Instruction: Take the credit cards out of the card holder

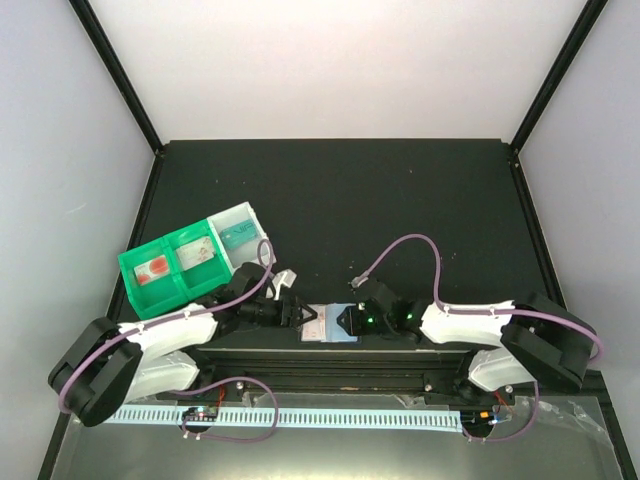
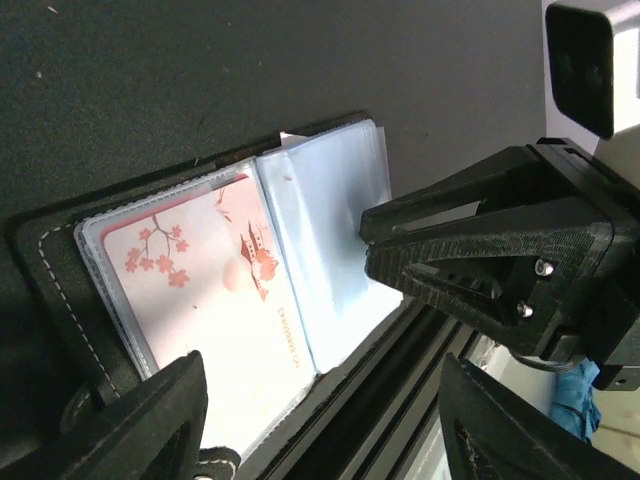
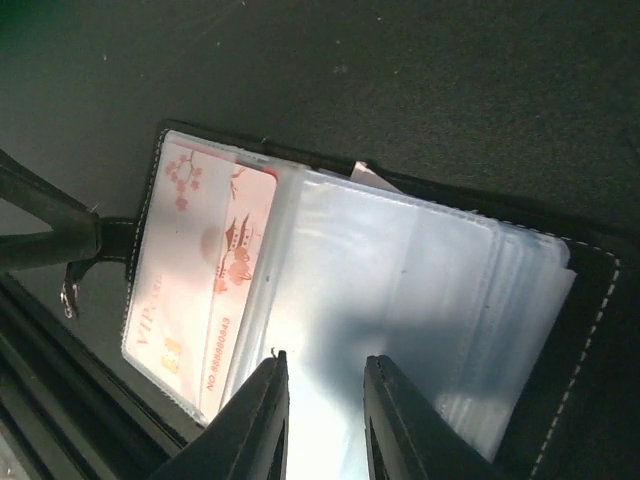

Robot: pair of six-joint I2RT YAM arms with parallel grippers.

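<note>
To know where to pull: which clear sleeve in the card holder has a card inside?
The leftmost sleeve in the right wrist view: a pink blossom card shows through it. The other sleeves look empty.

The pink card in the card holder reads "VIP"; its smaller number line is only partly legible.

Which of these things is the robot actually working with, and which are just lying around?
In the job: card holder, pink card in its sleeve, left claw, right claw, green-and-clear tray.
Just lying about: nothing.
</note>
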